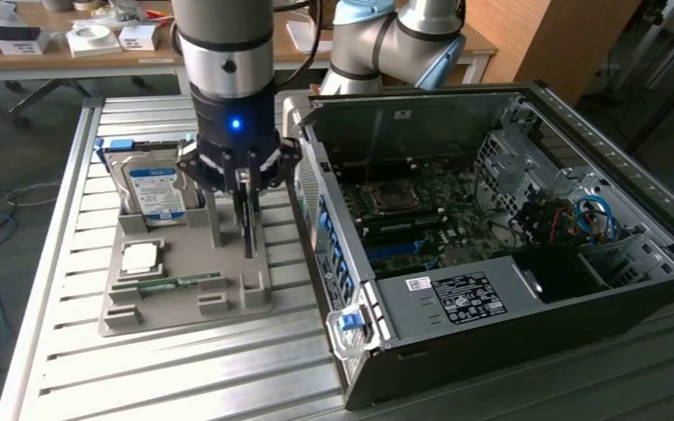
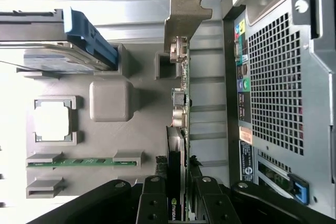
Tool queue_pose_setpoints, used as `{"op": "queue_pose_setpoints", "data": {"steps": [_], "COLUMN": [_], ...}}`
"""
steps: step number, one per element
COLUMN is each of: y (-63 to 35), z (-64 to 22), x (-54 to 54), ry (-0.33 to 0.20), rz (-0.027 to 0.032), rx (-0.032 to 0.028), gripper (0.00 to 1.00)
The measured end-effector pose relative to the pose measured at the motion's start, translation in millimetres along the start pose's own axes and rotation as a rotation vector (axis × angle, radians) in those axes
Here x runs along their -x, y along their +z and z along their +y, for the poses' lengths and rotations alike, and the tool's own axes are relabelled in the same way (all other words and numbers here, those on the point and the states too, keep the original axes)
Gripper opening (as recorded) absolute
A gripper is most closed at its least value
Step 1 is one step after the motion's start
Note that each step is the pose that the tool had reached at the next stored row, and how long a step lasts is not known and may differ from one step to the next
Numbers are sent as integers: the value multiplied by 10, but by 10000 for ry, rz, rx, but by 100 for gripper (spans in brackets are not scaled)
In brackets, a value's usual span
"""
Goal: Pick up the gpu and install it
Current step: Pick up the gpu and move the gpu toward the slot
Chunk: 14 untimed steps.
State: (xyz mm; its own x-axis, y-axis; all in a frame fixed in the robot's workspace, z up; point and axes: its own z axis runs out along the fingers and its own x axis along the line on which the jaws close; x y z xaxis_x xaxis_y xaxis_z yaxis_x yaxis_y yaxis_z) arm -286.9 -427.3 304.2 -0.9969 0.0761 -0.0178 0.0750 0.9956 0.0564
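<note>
Pincer [image 2: 178,195] looks clamped on the gpu [image 2: 181,98], which is held on edge above the grey tray [image 1: 138,307] just beside the case [image 1: 618,263]. I'd keep lifting dead straight up, card vertical, so the bracket doesn't snag.

Glare is whitening the slatted table [image 2: 131,3] around the grey tray [image 2: 142,129]; soft, even light is falling on it.

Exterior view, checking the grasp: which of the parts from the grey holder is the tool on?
The gpu, the dark card held on edge nearest the computer case, gripped by the tool. The hard drive, processor and memory stick sit apart, untouched.
</note>
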Motion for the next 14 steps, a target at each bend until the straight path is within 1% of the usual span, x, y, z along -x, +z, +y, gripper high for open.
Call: {"op": "queue_pose_setpoints", "data": {"steps": [8,14], "y": [-223,-370], "z": [13,21], "x": [4,7], "ry": [-2,-3], "rz": [-53,-99], "rx": [37,83], "gripper": [26,26]}}
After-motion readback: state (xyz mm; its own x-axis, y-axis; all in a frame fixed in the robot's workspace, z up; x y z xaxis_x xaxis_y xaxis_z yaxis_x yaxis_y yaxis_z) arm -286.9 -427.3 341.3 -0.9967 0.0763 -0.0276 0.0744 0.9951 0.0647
